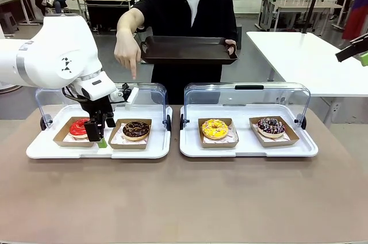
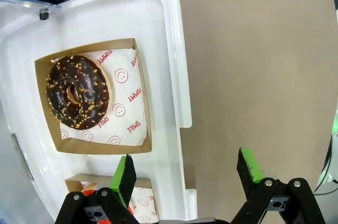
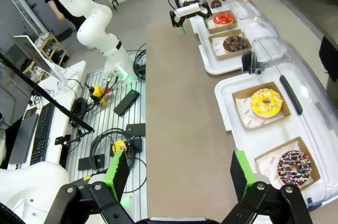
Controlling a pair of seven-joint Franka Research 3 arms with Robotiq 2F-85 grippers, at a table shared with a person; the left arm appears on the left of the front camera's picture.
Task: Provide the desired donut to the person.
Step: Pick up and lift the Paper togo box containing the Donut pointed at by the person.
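The person's hand (image 1: 127, 54) is pointing at the chocolate donut (image 1: 136, 129) sitting boxed in the left tray (image 1: 98, 152), the left gripper (image 1: 98, 136) is hovering open near it, the right gripper (image 3: 179, 163) is hanging open well apart, nothing grasped yet

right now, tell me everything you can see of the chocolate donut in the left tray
The chocolate donut is a ring with glossy dark icing dotted with tan nut bits over a paler base. It lies flat in an open brown cardboard box, on white paper printed with red smileys and words. The box sits in the right half of the left white tray, whose clear lid stands open. Nothing grips it; the person's finger points down towards it.
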